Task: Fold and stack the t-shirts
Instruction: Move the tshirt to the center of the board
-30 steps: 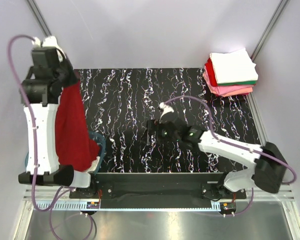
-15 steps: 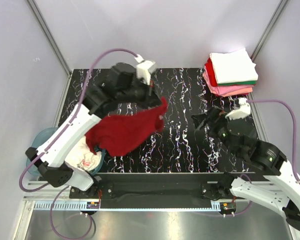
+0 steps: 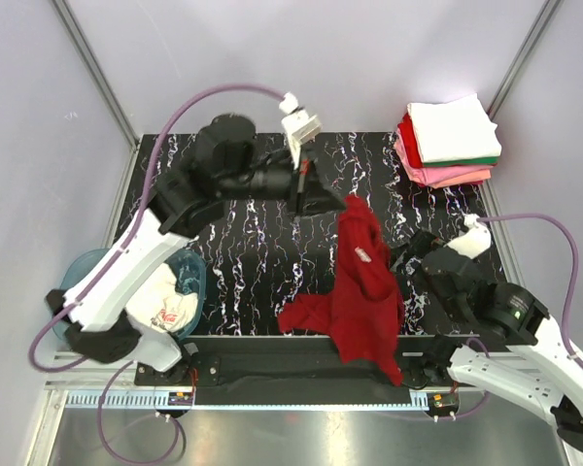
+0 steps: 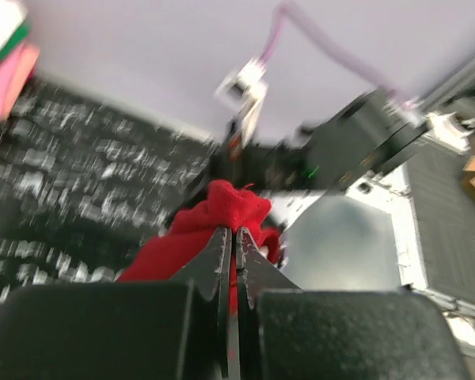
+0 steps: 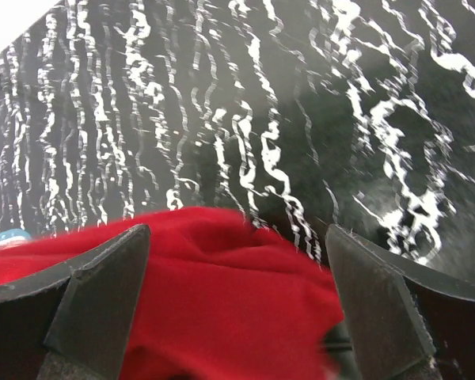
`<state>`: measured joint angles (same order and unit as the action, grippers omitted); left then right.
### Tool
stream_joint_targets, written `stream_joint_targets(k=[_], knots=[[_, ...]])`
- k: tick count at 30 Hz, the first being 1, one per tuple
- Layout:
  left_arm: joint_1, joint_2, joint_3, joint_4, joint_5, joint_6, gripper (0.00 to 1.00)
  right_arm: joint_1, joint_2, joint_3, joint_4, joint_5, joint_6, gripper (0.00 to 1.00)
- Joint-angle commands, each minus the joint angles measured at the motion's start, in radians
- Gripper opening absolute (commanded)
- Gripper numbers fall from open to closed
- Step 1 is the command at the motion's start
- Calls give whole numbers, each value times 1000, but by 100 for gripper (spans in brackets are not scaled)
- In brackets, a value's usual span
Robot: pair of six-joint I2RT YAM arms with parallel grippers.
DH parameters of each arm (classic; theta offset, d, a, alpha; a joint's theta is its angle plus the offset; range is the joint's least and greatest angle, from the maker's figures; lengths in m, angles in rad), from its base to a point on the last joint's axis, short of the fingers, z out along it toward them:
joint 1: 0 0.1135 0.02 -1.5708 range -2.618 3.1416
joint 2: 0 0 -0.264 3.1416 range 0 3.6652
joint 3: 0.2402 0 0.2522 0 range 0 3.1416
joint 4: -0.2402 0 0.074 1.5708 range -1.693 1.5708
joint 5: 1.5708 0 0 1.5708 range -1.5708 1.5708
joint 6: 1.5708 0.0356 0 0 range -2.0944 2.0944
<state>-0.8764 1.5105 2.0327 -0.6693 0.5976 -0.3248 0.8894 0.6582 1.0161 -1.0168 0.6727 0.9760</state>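
Above the black, white-veined surface [image 3: 253,262], a plain dark red cotton t-shirt [image 3: 361,291] hangs from the left tool [image 4: 236,236]. The tool's two fingers are pressed together on a bunched pinch of the cloth, and the left wrist view shows no gap between them. The left arm reaches toward 2 o'clock, raised over the surface. From the pinch the garment trails down toward 5 o'clock, its lower part showing across the near edge; whether it touches the surface there cannot be told. Held by one bunched point, the shirt cannot spread flat, which is probably why the second arm waits close by.

The right tool [image 5: 236,233] stands at 3 o'clock of the hanging cloth, fingers spread wide and gripping nothing. Red fabric lies just below and between its fingertips — placed, it seems, to take a second edge so the shirt can be pulled open and laid out for folding.

At 1 o'clock a stack of folded cotton t-shirts [image 3: 454,131] — white on top, green, pink and red beneath — sits at the far right corner, well apart from the work. At 8 o'clock a teal plastic tub [image 3: 196,282] holds a crumpled white t-shirt with red print [image 3: 170,313], not yet folded.
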Motion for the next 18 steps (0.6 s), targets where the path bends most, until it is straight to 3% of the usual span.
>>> stream_joint_targets(k=[1,4,5,6,10,11,13,16,18], knots=[[63,-162,-205,-1,-133,70,0,-1,-77,-28,-78,74,102,100],[172,-289,-450,-13,-246,43,9,0,-94,-42,-95,87,136,100],[203,-317,-501,-24,-321,41,20,-1,-91,-48,-89,84,139,100],[265,-337,-558,-32,-373,33,50,-1,-72,-54,-83,68,141,100],[364,-249,-648,-239,-596,0,84,-1,33,-76,-16,2,113,100],[355,-228,-652,-269,-677,-13,87,-1,64,-70,-14,-11,106,100],[318,-255,-689,-259,-691,-51,91,-1,142,-42,-51,-22,119,100],[147,-328,-735,-220,-748,-152,91,-1,166,-43,-54,-15,136,100],[15,-348,-808,-134,-687,-221,87,-3,144,-48,-55,8,147,100]])
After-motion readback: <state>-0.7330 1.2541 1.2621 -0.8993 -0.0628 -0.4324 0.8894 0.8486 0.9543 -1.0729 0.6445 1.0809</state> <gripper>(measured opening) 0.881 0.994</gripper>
